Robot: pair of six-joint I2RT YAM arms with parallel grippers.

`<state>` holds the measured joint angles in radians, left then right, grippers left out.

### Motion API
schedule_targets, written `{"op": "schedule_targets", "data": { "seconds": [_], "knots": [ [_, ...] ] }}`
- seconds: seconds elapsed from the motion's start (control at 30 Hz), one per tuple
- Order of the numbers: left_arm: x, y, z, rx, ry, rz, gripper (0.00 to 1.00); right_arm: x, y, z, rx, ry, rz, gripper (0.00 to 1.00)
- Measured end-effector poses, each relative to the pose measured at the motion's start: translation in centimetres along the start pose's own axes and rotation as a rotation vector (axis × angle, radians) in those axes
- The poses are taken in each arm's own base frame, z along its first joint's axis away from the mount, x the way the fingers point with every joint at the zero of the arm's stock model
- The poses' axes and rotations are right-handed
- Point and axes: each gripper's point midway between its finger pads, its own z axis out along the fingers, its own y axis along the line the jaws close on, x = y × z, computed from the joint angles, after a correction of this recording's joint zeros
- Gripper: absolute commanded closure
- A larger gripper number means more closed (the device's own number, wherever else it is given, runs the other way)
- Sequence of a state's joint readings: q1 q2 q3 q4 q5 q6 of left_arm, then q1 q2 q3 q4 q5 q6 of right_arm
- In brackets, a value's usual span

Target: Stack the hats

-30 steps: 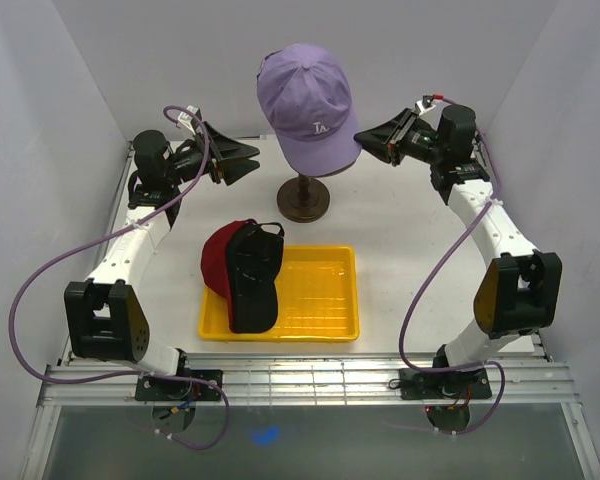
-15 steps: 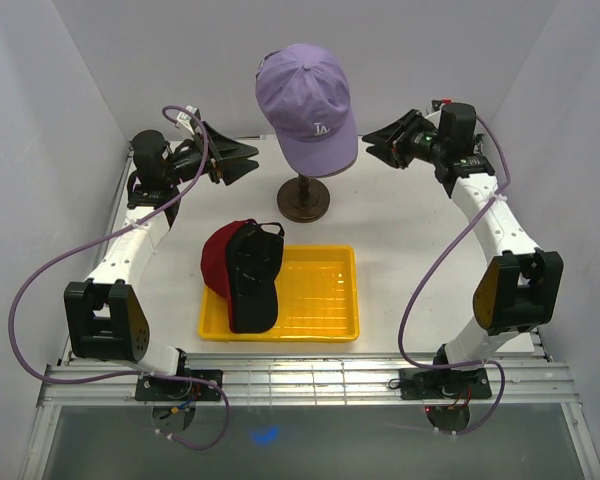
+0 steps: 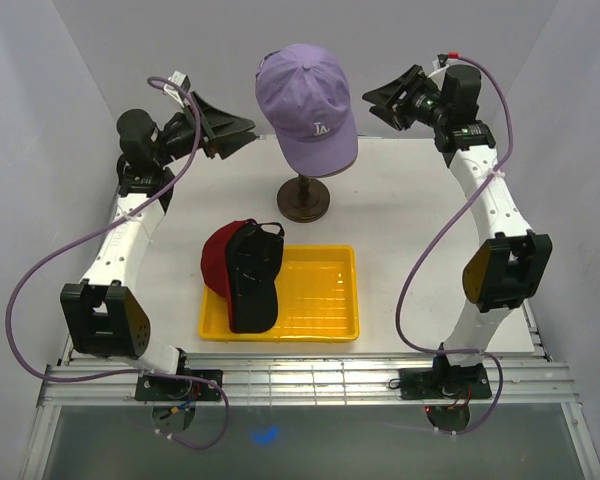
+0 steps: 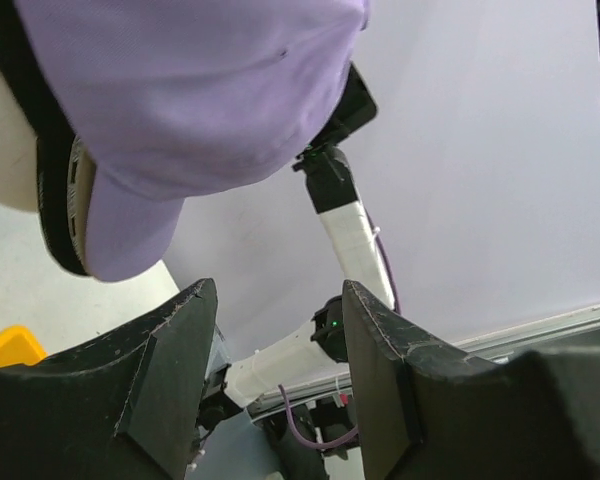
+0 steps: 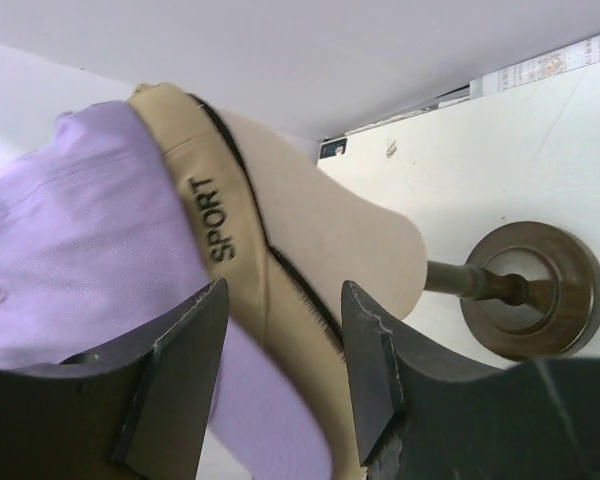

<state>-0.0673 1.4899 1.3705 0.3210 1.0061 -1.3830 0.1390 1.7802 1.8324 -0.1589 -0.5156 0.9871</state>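
A lavender cap [image 3: 305, 105] sits on the cream mannequin head [image 5: 350, 240], over a tan cap [image 5: 215, 220] marked "SPORT". A red cap with a black inside [image 3: 252, 275] lies on its side at the left end of the yellow tray [image 3: 320, 300]. My left gripper [image 3: 248, 132] hovers open just left of the lavender cap, which fills the upper left of the left wrist view [image 4: 200, 90]. My right gripper [image 3: 373, 103] is open just right of the caps. In the right wrist view the tan rim and the lavender brim show beyond its fingertips [image 5: 284, 290]. Neither gripper holds anything.
The mannequin stands on a dark post with a round base [image 3: 303, 203] at the back centre of the white table [image 3: 410, 250]. White walls close in at the back and both sides. The right arm [image 4: 345, 220] shows past my left gripper [image 4: 278, 290].
The right gripper has opened and lifted up and back from the caps' right side. The left arm has also risen a little. The caps have not moved.
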Motion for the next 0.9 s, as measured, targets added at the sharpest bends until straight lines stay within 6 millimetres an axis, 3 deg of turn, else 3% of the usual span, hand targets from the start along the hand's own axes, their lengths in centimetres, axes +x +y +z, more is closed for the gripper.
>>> {"op": "schedule_targets", "data": {
  "seconds": [0.13,0.33,0.63,0.9],
  "knots": [
    [-1.1,-1.7,0.5,0.034,-0.014,0.055,0.36,0.7,-2.4,2.4,0.041,0.026,0.007,0.46],
    [-2.2,-1.7,2.4,0.049,-0.014,0.062,0.36,3.3,-4.8,4.5,0.098,0.084,0.032,0.49],
    [-2.7,-0.5,4.3,0.051,0.002,0.048,0.37,6.3,-6.7,4.7,0.135,0.117,0.04,0.53],
    [-3.2,-1.1,4.9,0.067,0.005,0.062,0.36,10.0,-9.1,4.0,0.148,0.147,0.118,0.53]
  ]
}}
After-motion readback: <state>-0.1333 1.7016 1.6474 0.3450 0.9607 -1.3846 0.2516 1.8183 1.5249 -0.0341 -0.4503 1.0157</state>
